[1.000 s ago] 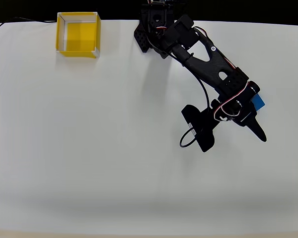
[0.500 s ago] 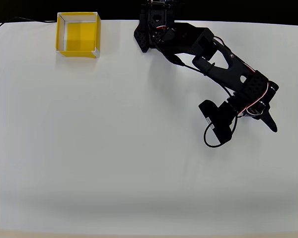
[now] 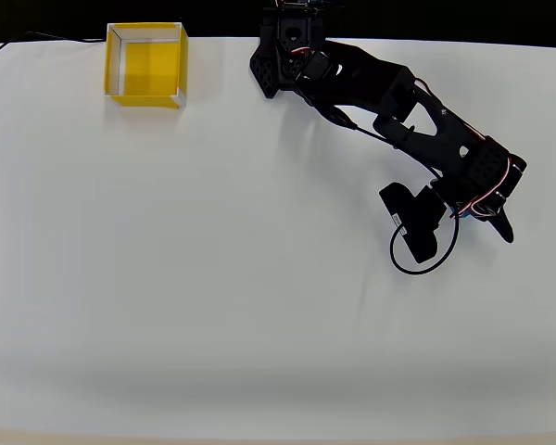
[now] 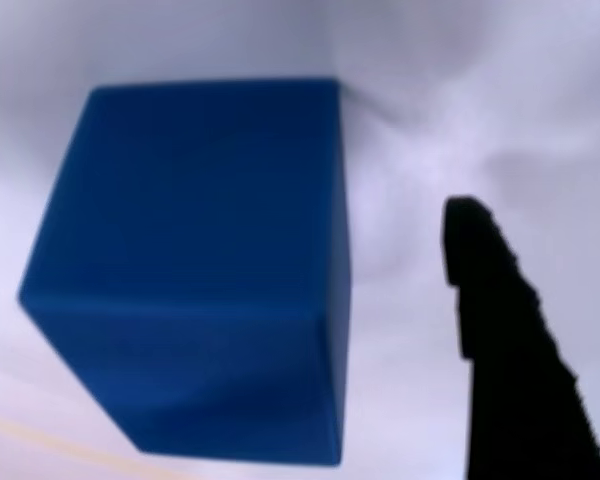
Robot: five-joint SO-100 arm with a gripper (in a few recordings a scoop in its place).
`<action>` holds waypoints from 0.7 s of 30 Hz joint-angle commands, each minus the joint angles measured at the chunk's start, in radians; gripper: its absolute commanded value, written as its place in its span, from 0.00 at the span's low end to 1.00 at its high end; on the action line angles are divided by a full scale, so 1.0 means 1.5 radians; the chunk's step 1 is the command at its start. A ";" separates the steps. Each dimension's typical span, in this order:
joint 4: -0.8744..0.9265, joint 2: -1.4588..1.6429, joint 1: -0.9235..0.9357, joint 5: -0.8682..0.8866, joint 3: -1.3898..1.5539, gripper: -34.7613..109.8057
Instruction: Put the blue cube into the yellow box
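Note:
The blue cube (image 4: 195, 270) looms close in the wrist view, resting on the white table. One black finger (image 4: 510, 370) stands just to its right with a narrow gap between them, not touching. Seen from overhead, my gripper (image 3: 491, 215) sits at the right side of the table, lowered over the cube, which the black wrist almost wholly hides. The jaws are open around the cube. The yellow box (image 3: 146, 63), open-topped with pale rim edges, stands far off at the table's back left.
The arm's base (image 3: 287, 46) is mounted at the back centre edge. A black cable loop (image 3: 417, 260) hangs beside the wrist camera. White table (image 3: 213, 278) spreads between the gripper and the box.
The arm has stretched further right and dropped over the blue cube. The cube showed beside the gripper a second ago and is now covered from above.

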 commanded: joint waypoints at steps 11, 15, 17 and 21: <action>-0.030 0.020 0.001 -0.078 -0.074 0.57; -0.031 0.017 -0.008 -0.094 -0.075 0.52; -0.032 0.015 -0.013 -0.105 -0.075 0.50; -0.033 0.013 -0.024 -0.137 -0.076 0.46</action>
